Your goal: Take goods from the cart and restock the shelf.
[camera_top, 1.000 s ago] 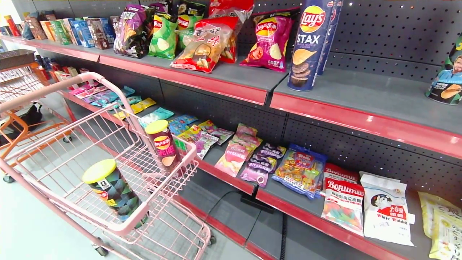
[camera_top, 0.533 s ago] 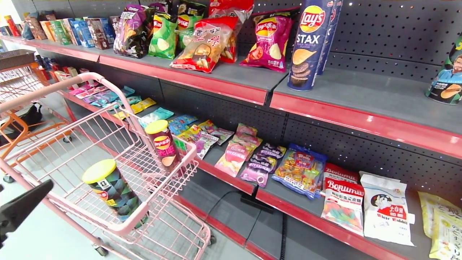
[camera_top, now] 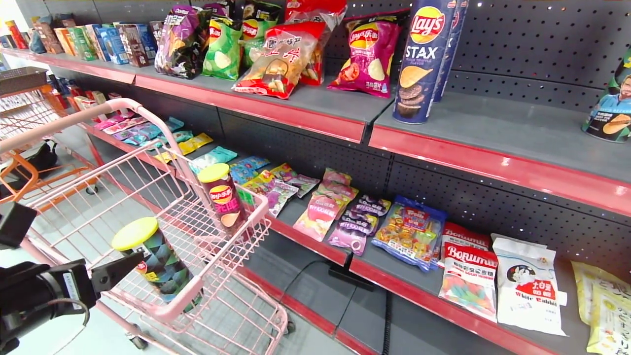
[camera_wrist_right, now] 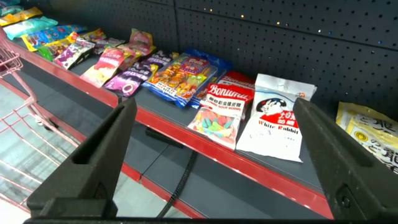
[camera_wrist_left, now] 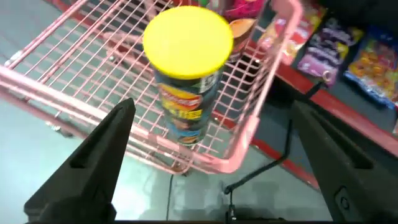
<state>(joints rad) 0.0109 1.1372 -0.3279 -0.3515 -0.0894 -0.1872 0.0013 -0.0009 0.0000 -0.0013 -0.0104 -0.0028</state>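
A dark patterned chip can with a yellow lid (camera_top: 154, 264) (camera_wrist_left: 186, 74) stands upright in the near corner of the pink cart (camera_top: 170, 309). A maroon chip can with a yellow lid (camera_top: 223, 198) stands at the cart's far corner, against the wire wall. My left gripper (camera_top: 88, 232) (camera_wrist_left: 212, 106) hovers open at the cart's near side, just above and short of the dark can, its fingers spread wider than the lid. My right gripper (camera_wrist_right: 212, 102) is open with nothing in it, facing the candy bags on the lower shelf (camera_wrist_right: 186, 134).
The upper shelf (camera_top: 493, 133) holds chip bags on the left and a tall blue can (camera_top: 423, 59), with bare grey surface to that can's right. Another can (camera_top: 609, 111) stands at the far right. An orange cart (camera_top: 29, 172) stands behind the pink one.
My left arm has come into the head view from the lower left and moved right, up to the dark can. Cans and cart have not moved.
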